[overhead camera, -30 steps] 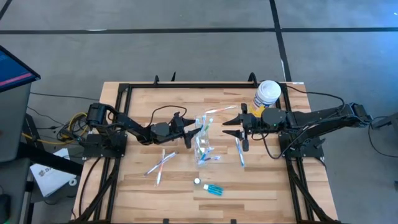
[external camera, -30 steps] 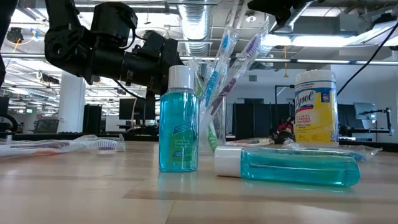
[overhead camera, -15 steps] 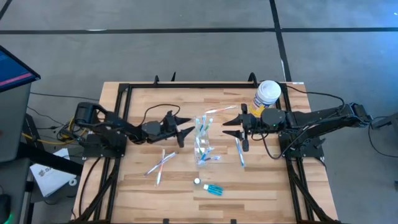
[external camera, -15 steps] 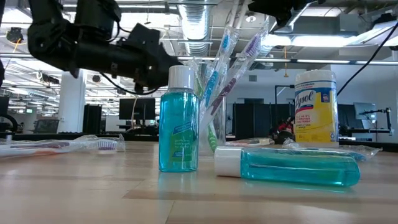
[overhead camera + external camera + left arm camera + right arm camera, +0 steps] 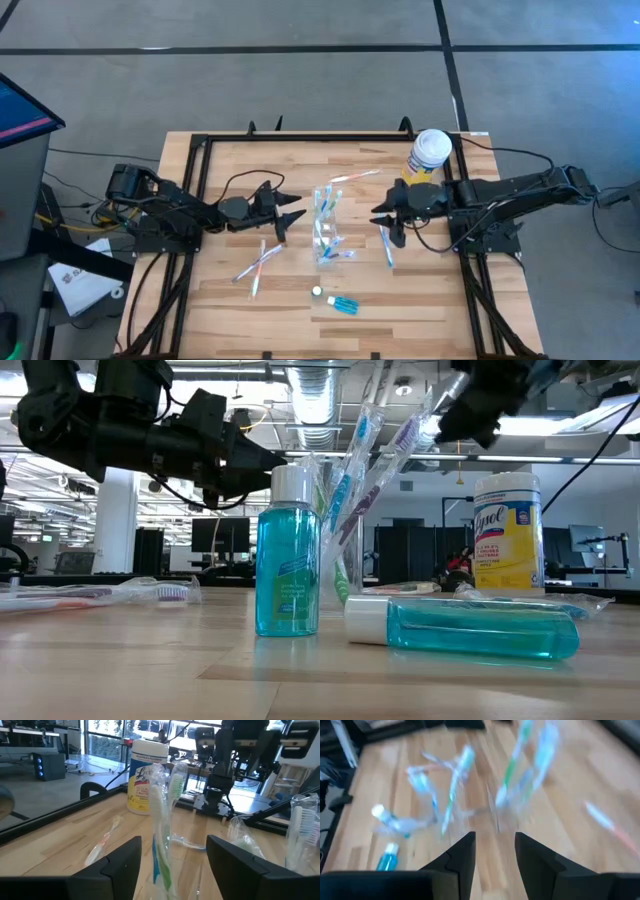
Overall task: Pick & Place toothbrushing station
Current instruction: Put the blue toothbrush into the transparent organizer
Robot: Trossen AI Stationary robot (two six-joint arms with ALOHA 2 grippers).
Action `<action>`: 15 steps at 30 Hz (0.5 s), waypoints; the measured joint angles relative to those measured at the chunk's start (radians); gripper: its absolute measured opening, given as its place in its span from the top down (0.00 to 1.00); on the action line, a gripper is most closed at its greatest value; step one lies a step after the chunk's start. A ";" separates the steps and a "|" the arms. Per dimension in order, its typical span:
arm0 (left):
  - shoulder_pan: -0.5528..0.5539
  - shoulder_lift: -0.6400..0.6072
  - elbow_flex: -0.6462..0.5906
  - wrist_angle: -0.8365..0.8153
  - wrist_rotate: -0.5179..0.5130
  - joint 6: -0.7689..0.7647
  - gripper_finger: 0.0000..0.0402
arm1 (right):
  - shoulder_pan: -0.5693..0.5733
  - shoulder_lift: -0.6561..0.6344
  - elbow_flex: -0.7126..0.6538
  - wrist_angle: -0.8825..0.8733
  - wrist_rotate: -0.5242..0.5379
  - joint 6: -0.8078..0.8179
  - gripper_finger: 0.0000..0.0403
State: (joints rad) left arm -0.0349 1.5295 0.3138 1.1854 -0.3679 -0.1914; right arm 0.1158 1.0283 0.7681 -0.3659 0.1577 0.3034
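A small clear tumbler stands upright on the table's middle with several wrapped toothbrushes sticking up out of it. Loose toothbrushes lie on the boards to its left, to its right and behind it. Near the front, one small blue white-capped tube stands on its base and another lies on its side. My left gripper is open, level, just left of the tumbler and clear of it. My right gripper is open, tipped downward, right of the tumbler and above the table.
A yellow container with a white lid stands at the far right, just behind my right arm. A black frame borders the table's far and side edges. Bare boards lie along the near edge on both sides of the tubes.
My left gripper has drawn back from the tumbler toward the table's left edge, staying open and level. My right gripper has tipped its fingers downward and rolled, sinking a little beside the tumbler. The tumbler, toothbrushes and tubes have kept still.
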 joint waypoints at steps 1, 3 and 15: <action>0.000 0.000 0.000 0.000 0.000 0.000 0.46 | 0.000 0.000 0.000 -0.023 0.000 0.024 0.68; 0.000 0.000 0.000 0.000 0.000 0.000 0.47 | 0.000 0.000 -0.003 -0.072 0.000 0.069 0.68; 0.000 0.000 0.000 0.001 -0.001 0.000 0.47 | -0.002 0.123 -0.005 -0.210 0.002 0.169 0.68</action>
State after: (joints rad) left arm -0.0345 1.5299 0.3138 1.1862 -0.3687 -0.1917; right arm 0.1143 1.1514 0.7635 -0.5760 0.1599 0.4721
